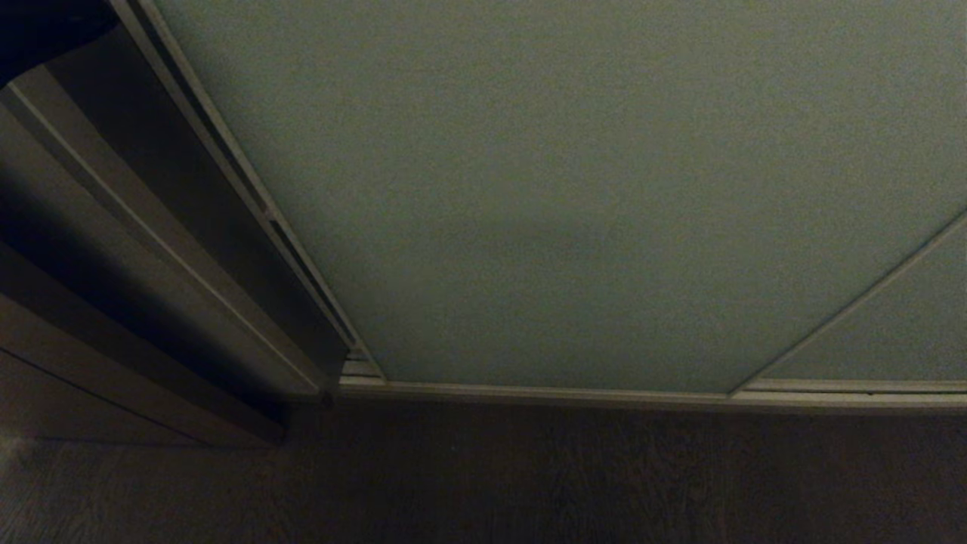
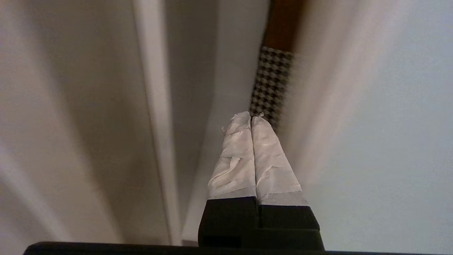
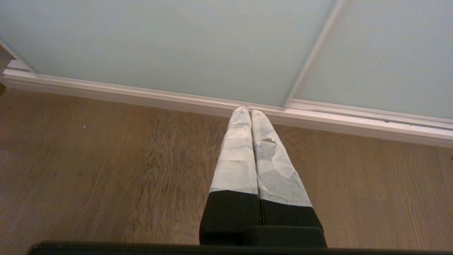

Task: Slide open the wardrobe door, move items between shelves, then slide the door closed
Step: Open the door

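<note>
Wood floor (image 3: 88, 170), two sliding wardrobe doors (image 1: 574, 189), two empty closed grippers (image 2: 252, 118)

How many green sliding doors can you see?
2. One sliding wardrobe door fills most of the head view. The second door sits at its right, meeting it at a thin cream seam. More of the wardrobe may lie outside the view.

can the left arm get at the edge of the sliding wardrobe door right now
Probably yes. The left gripper, fingers shut and empty, sits beside the sliding wardrobe door, with nothing between them.
</note>
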Robot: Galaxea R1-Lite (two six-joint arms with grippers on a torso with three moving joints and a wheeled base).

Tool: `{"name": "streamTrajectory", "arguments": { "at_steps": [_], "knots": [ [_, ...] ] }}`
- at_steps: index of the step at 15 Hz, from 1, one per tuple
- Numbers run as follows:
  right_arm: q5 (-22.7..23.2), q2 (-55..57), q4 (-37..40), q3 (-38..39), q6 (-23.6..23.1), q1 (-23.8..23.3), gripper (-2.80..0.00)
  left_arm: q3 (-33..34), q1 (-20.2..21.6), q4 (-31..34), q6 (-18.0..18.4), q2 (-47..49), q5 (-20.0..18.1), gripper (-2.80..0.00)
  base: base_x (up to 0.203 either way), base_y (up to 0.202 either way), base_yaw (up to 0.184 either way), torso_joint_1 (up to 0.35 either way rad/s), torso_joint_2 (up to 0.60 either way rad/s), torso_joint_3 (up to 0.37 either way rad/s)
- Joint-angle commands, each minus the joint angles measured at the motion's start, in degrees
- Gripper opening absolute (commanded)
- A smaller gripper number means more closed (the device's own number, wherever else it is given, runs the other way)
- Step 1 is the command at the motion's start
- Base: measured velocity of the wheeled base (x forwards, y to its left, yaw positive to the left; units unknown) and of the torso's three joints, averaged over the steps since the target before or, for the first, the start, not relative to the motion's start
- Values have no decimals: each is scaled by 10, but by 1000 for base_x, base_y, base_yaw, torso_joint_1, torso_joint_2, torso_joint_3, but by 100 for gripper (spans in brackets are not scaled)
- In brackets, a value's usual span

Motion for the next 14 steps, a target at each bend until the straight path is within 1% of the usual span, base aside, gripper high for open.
{"name": "streamTrajectory", "arguments": {
  "at_steps": [1,3,5,7,10,12,14],
  "knots": [
    [0,-1,0,0,-1,0,-280,3,0,7,-5,-18,2,-280,0,0,0,0,0,0],
    [0,-1,0,0,0,0,-280,-5,-1,26,-14,-6,-1,-280,0,0,0,0,0,0],
    [0,-1,0,0,0,0,-280,-21,-10,32,-26,16,-13,-280,0,0,0,0,0,0],
    [0,-1,0,0,0,0,-280,-52,-44,54,-30,37,-17,-280,0,0,0,0,0,0],
    [0,-1,0,0,-1,0,-280,-120,-81,96,-38,75,-17,-280,0,0,0,0,0,0],
    [0,-1,0,0,0,0,-280,-142,-111,104,-37,95,-15,-280,0,0,0,0,0,0],
    [0,-1,0,0,-1,0,-280,-147,-138,106,-34,102,-13,-280,0,0,0,0,0,0]
  ]
}}
